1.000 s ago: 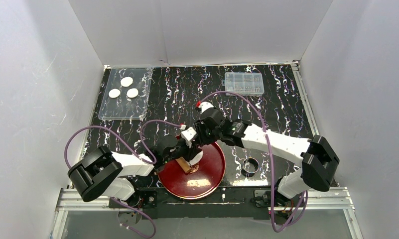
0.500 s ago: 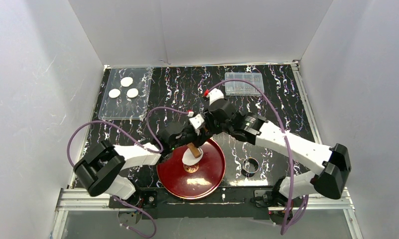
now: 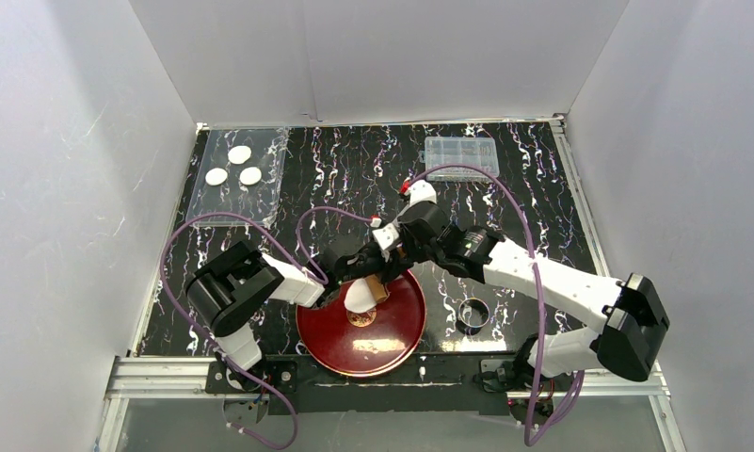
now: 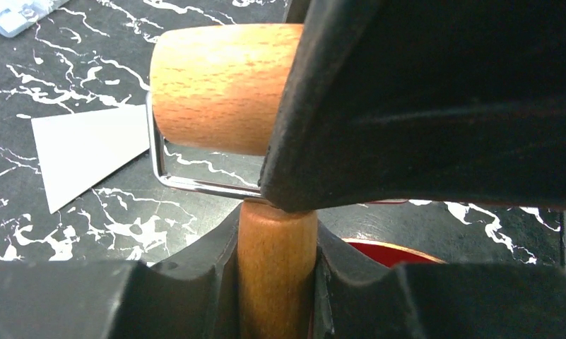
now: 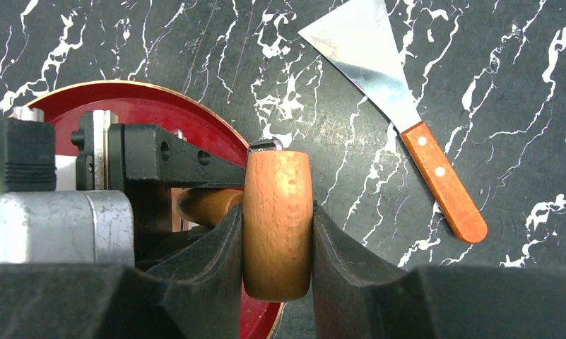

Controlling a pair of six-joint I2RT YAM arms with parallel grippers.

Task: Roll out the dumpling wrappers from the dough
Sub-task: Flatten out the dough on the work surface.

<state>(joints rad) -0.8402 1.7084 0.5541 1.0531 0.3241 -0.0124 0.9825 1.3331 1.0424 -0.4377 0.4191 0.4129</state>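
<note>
The dough (image 3: pixel 358 298), a white ragged piece, lies on the red plate (image 3: pixel 392 334). At its right edge a wooden hand roller (image 3: pixel 377 288) is held by both grippers. My left gripper (image 3: pixel 350 273) is shut on the roller's handle (image 4: pixel 276 282). The drum (image 4: pixel 223 88) sits crosswise on a metal bracket ahead of it. My right gripper (image 3: pixel 393 262) is shut on that drum (image 5: pixel 278 226), one finger (image 5: pixel 350 268) on each side. Three dumpling wrappers (image 3: pixel 240 153), small white discs, lie on a clear tray (image 3: pixel 232 212) at the far left.
A metal ring cutter (image 3: pixel 473 313) lies right of the plate. A clear plastic box (image 3: pixel 461 157) stands at the far right. A scraper (image 5: pixel 379 70) with a wooden grip (image 5: pixel 442 185) lies on the black marbled mat (image 3: pixel 533 217) beside the plate. White walls close in the table.
Both grippers have carried the roller to the right over the dough, to its right edge. The left arm's elbow has swung up and to the right.
</note>
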